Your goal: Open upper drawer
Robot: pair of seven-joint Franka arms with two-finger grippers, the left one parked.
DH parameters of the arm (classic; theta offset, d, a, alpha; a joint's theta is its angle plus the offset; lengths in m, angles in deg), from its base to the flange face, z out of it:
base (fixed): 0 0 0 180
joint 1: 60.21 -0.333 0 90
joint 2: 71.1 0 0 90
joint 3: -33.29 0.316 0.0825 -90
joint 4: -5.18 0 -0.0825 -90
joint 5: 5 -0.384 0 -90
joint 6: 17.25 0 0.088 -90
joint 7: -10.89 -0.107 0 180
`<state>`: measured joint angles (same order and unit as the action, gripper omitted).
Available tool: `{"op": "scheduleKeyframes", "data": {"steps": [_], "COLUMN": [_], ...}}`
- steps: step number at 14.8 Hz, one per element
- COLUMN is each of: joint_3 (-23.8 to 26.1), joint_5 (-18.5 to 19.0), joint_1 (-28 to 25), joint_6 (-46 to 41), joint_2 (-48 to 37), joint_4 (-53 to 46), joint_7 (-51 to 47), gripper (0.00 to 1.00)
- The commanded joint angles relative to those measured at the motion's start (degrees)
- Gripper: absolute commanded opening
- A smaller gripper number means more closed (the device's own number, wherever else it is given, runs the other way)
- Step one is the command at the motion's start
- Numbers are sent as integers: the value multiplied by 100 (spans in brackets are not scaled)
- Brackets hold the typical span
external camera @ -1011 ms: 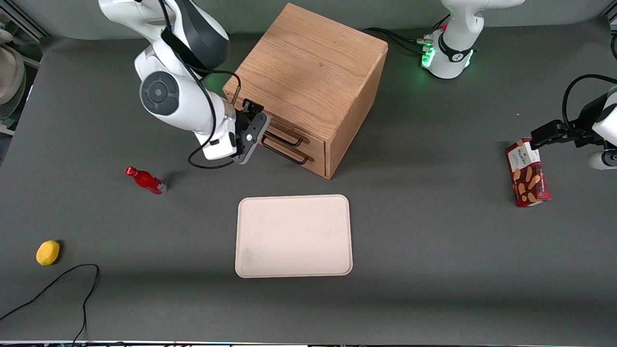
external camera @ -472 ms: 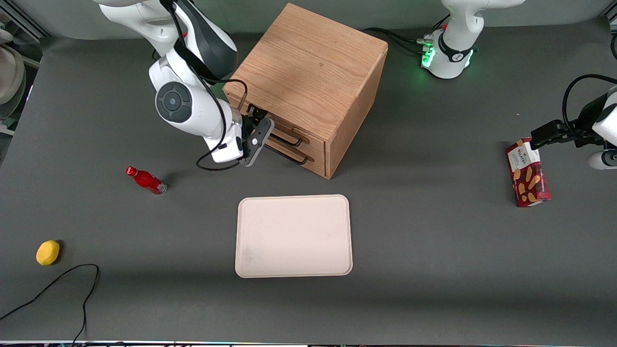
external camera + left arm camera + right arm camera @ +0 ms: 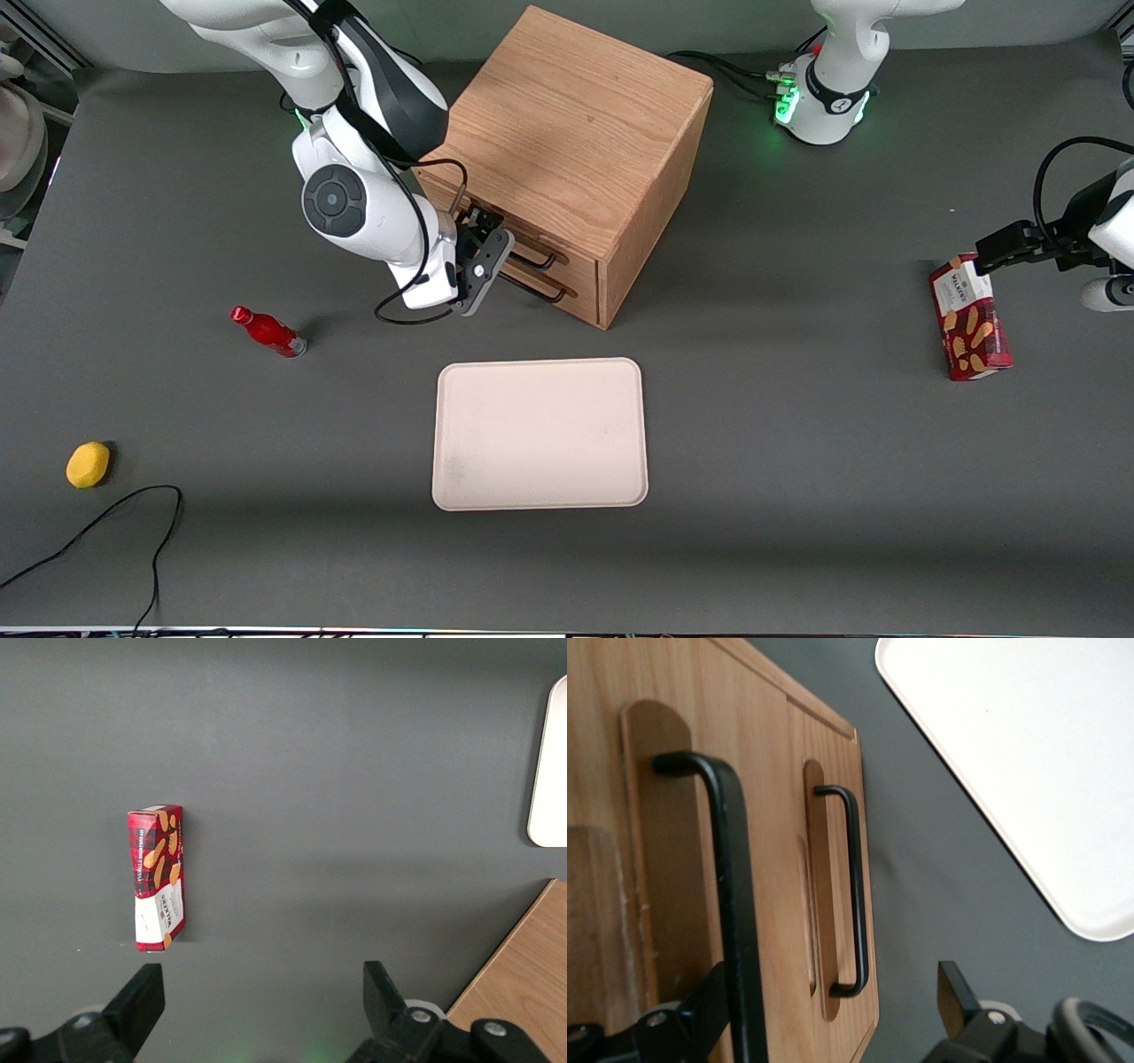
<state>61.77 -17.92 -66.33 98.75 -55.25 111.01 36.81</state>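
Gripper (image 3: 490,251) closer now, fingers (image 3: 709,1005) astride upper drawer (image 3: 664,904) handle (image 3: 731,895).

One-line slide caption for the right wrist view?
Open gripper straddling the upper drawer handle, lower drawer and white tray alongside.

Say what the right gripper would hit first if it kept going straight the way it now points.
Most likely the upper drawer's handle: the gripper sits open in front of the upper drawer, one finger either side of that bar. Depth is unclear, so it may already be touching.
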Motion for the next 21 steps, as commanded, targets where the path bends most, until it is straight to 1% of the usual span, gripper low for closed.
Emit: {"op": "scheduleKeyframes", "data": {"steps": [1, 3, 6, 8, 10, 11, 14, 19, 21], "joint_3": [-35, -70, -184, -281, -299, -360, -580, -992, -1116], "joint_5": [-80, -19, 201, 254, 516, 588, 606, 571, 562], "joint_1": [-21, -12, -4, 31, 67, 67, 67, 40, 40], "joint_6": [291, 423, 695, 740, 740, 740, 740, 740, 749], "joint_2": [67, 76, 251, 435, 594, 629, 726, 814, 849], "joint_4": [0, -18, -44, -210, -430, -501, -738, -1029, -1107], "joint_7": [185, 246, 325, 343, 334, 343, 360, 755, 756], "gripper": [100, 100, 100, 100, 100, 100, 100, 100, 100]}}
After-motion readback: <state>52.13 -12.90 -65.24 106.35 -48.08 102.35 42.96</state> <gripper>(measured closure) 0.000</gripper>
